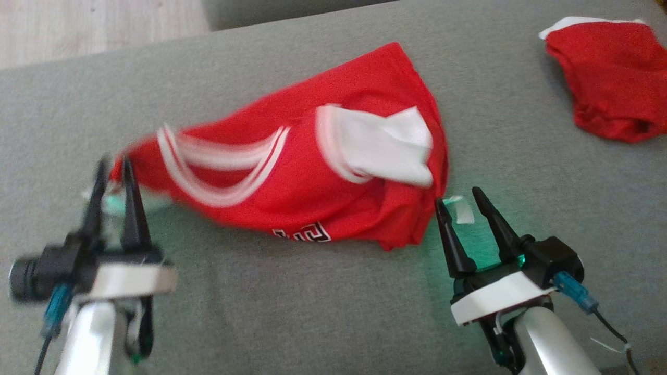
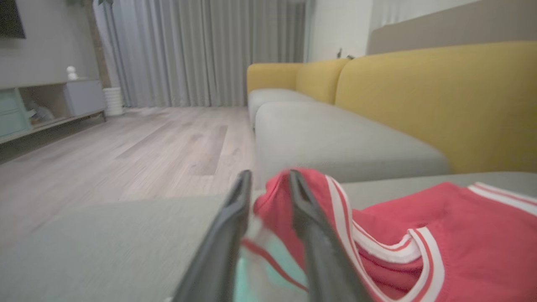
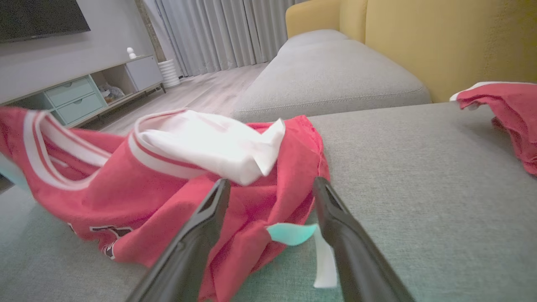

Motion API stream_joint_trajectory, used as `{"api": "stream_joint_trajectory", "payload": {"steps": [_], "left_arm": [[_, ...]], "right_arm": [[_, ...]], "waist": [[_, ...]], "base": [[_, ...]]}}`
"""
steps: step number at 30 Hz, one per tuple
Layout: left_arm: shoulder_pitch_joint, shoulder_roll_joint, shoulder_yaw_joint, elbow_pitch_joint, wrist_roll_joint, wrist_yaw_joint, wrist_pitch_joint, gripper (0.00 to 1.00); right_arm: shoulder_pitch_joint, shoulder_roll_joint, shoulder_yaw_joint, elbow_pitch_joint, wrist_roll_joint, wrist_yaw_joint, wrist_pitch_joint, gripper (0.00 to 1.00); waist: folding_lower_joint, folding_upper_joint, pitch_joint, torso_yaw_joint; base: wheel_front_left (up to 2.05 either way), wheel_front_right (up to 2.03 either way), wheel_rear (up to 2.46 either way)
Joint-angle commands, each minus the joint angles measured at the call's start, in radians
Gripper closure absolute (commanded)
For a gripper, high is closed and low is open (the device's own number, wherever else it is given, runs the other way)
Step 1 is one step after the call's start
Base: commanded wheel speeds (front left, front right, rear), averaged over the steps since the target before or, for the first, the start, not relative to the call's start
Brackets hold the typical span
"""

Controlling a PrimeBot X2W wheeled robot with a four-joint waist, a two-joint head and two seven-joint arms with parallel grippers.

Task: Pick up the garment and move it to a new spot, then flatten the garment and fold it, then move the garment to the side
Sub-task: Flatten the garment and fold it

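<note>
Find the red jersey [image 1: 312, 172] crumpled across the middle of the grey sofa cushion [image 1: 312, 302], with its white sleeve lying on top. Note the left gripper [image 1: 114, 164] at the jersey's left tip, with red trim between narrowly parted fingers; cannot tell whether pinching or letting go, given the blur. Note the right gripper [image 1: 458, 197] spread wide and empty just beside the near right corner, straddling a white tag [image 1: 461, 211].

Probably the flattening step. To do it well:
- Clamp the right corner on the hem, not on the tag alone.
- Confirm a firm pinch on the left before pulling.
- Draw both ends apart, left and right, low over the cushion.
- Shake out the white sleeve.
- Keep well clear of the second red garment [image 1: 615, 78] at far right.
</note>
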Motion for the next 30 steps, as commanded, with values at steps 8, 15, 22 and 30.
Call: {"api": "stream_joint_trajectory", "payload": {"steps": [8, 15, 22, 30], "left_arm": [[0.085, 0.005, 0.143, -0.093, 0.061, 0.007, -0.004, 0.0], [-0.066, 0.064, -0.05, -0.171, 0.181, -0.115, -0.004, 0.0], [-0.343, 0.309, -0.501, -0.122, 0.125, -0.141, 0.079, 0.0], [-0.706, 0.546, -1.025, -0.108, -0.062, -0.141, 0.189, 0.0]], "right_arm": [[-0.015, 0.003, 0.009, -0.015, -0.022, 0.007, -0.003, 0.0], [-0.019, 0.003, 0.018, -0.018, -0.021, 0.007, -0.003, 0.0], [-0.037, 0.003, 0.026, -0.037, -0.006, 0.007, -0.003, 0.0], [-0.055, 0.003, 0.047, -0.042, 0.026, 0.007, -0.003, 0.0]], "waist": [[0.0, 0.0, 0.019, 0.022], [0.0, 0.0, 0.029, -0.038], [0.0, 0.0, 0.073, -0.103], [0.0, 0.0, 0.102, -0.156]], "base": [[0.0, 0.0, 0.0], [0.0, 0.0, 0.0], [0.0, 0.0, 0.0], [0.0, 0.0, 0.0]]}}
